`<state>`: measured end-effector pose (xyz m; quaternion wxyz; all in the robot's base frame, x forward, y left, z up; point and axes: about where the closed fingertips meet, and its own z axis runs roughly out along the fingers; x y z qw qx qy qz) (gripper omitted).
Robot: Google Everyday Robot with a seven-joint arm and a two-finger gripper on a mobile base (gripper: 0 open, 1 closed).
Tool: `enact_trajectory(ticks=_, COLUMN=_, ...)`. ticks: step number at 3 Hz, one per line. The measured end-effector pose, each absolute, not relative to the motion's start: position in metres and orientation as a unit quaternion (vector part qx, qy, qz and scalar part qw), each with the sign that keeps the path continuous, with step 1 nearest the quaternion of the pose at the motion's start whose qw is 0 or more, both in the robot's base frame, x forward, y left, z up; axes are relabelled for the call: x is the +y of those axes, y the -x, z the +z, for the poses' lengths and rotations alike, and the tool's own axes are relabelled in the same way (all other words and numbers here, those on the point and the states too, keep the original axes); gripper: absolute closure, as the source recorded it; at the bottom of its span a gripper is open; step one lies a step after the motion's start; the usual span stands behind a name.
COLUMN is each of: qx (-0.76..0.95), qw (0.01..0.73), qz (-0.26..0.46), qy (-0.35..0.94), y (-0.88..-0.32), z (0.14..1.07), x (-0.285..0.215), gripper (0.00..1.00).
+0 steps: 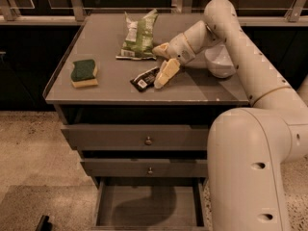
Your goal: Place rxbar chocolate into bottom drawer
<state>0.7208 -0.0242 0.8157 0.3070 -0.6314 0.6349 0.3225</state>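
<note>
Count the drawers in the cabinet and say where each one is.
3, stacked: top drawer, middle drawer beneath it, bottom drawer lowest and pulled open. The pincer is beside the rxbar chocolate.

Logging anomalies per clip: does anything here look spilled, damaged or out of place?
Nothing stands out. The bottom drawer is pulled open; the rxbar chocolate lies flat on the cabinet top, with the open gripper right beside it.
</note>
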Motion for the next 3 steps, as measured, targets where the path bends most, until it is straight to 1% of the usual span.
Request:
enact_trajectory(ticks=1, qx=0.635, qw=0.307, qz=0.322, qy=0.631, y=-0.7208, z=0.8157, x=-0.0242, gripper=0.19)
enact_trajectory(ticks=3, qx=0.635, qw=0.307, qz=0.322, qy=0.631, y=-0.7208, z=0.8156, x=-0.0241, gripper=0.66)
